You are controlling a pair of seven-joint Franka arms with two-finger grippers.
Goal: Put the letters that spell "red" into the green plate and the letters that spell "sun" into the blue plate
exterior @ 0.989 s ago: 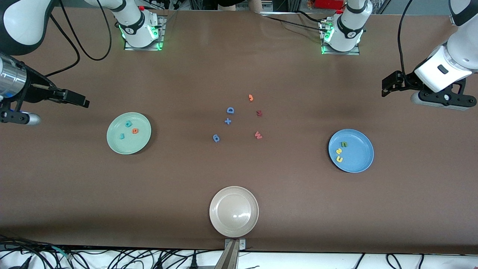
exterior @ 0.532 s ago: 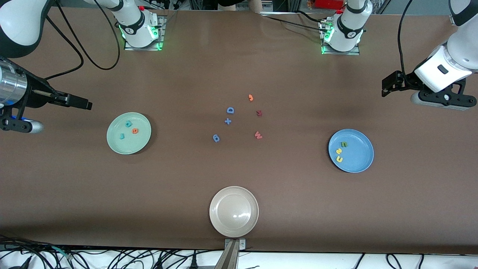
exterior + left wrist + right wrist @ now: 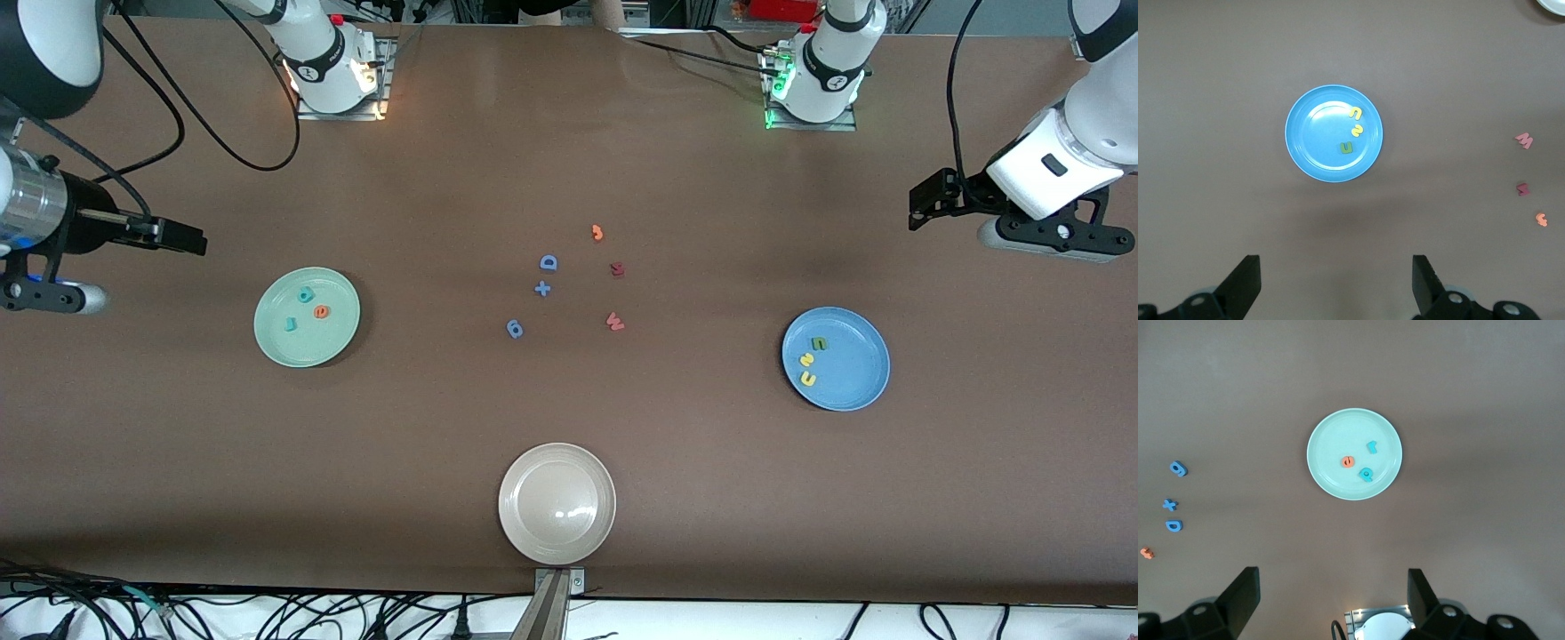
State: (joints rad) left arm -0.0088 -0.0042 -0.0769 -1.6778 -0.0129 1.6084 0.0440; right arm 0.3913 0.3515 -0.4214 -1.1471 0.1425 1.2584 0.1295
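The green plate (image 3: pixel 307 317) lies on the brown surface (image 3: pixel 569 444) toward the right arm's end, below and nearer the front camera than the raised right end effector (image 3: pixel 182 237), whose fingers stand wide apart with nothing between them. In the plate lie the teal "r" (image 3: pixel 290 324), the orange "e" (image 3: pixel 321 312) and the teal "d" (image 3: pixel 306 294), close together but apart.

The blue plate (image 3: pixel 836 359) lies toward the left arm's end, under the view of the left end effector (image 3: pixel 925 205), which hangs high with its fingers spread and empty. Inside it, in a short row, are the green "n" (image 3: pixel 818 343), the yellow "s" (image 3: pixel 806 360) and the yellow "u" (image 3: pixel 808 379).

Mid-surface, well apart from both end effectors, lie loose pieces: a blue "D" (image 3: pixel 548 262), a blue plus sign (image 3: pixel 542 288), a blue "6"-like piece (image 3: pixel 515 329), an orange piece (image 3: pixel 597 233), a dark red letter (image 3: pixel 617 268) and a pink "w" (image 3: pixel 614 321). A beige plate (image 3: pixel 556 503) sits nearest the front camera. Nothing lies between either end effector and its plate.
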